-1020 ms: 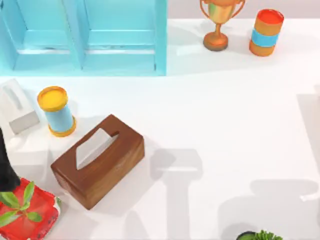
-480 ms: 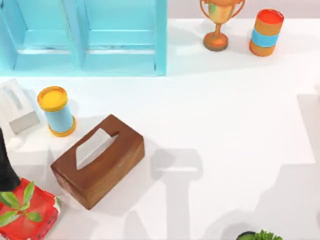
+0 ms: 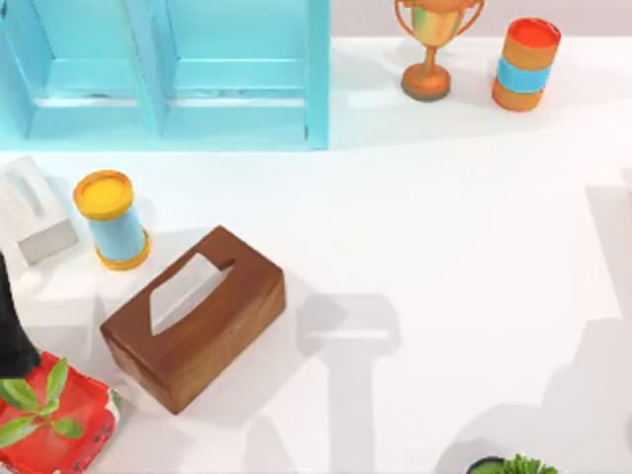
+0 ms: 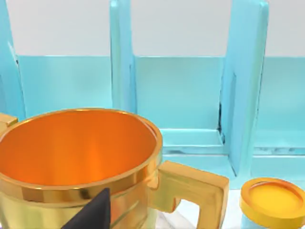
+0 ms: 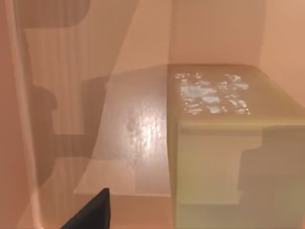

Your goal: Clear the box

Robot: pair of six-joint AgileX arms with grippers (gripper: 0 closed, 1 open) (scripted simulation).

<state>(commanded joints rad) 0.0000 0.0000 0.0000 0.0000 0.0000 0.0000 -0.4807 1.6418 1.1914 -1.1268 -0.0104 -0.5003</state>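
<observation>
Brown wood is what the rectangular tissue box point(image 3: 194, 318) is made of. It is seen lying on the white table point(image 3: 444, 227), left of the middle, turned at an angle, with a pale tissue showing in the slot on its top. Just behind it towards the left, an upright blue cylinder with a yellow lid point(image 3: 112, 219) is placed, and beside that, at the table's left edge, a smaller white tissue box point(image 3: 33, 209). A red pot with a green plant point(image 3: 54, 415) is found at the near left corner, close to the wooden box but apart from it.

The left arm point(image 3: 12, 331) is seen as a dark shape at the left edge, between the white box and the red pot. In the left wrist view, a shiny gold cup with an orange inside and a square handle point(image 4: 81, 157) is shown close in front of the left gripper point(image 4: 90, 214); whether this gripper is parted or closed cannot be told. A light blue shelf unit with upright dividers point(image 3: 168, 74) is set along the far left side.

At the far right, a gold trophy point(image 3: 432, 44) and an orange cylinder with a blue band point(image 3: 525, 64) are stood near each other. A green plant point(image 3: 518, 464) is glimpsed at the near edge.

In the right wrist view, the right gripper point(image 5: 90, 210) is shown over a glossy pinkish surface beside a pale block with a speckled top point(image 5: 224, 143); its state cannot be told.
</observation>
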